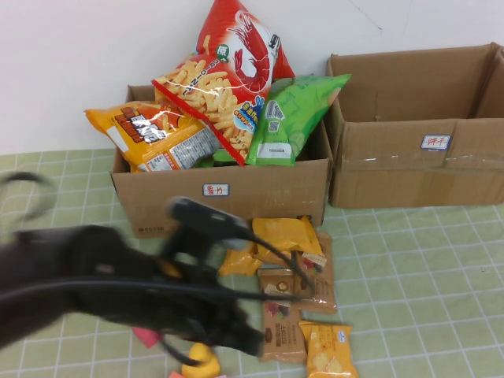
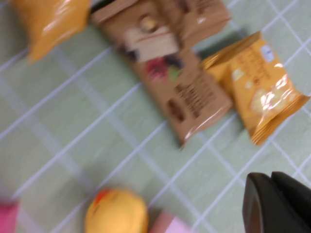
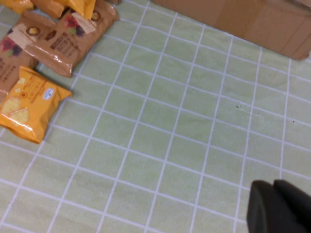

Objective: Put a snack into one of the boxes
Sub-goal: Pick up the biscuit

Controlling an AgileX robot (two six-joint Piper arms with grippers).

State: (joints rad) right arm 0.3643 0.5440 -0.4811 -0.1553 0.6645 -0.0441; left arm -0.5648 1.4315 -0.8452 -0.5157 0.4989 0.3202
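Blurred left pincer (image 1: pixel 236 335) over glossy crinkled snack packets (image 1: pixel 325 350), grip unclear; right pincer (image 3: pixel 279 206) over bare mat, grip likewise unclear.

The left arm (image 1: pixel 102 287) sweeps across the high view as a dark smear, hiding the bench (image 1: pixel 409 268) beneath and part of the loose snack packets (image 1: pixel 287 295). The left gripper (image 2: pixel 277 204) shows only as a black corner cut by the wrist view's edge (its opening unreadable). The right gripper (image 3: pixel 279 206) is likewise clipped in its wrist view. The right-hand box (image 1: pixel 417 130) runs off the frame. The white labels (image 1: pixel 216 190) on both boxes are small but readable.
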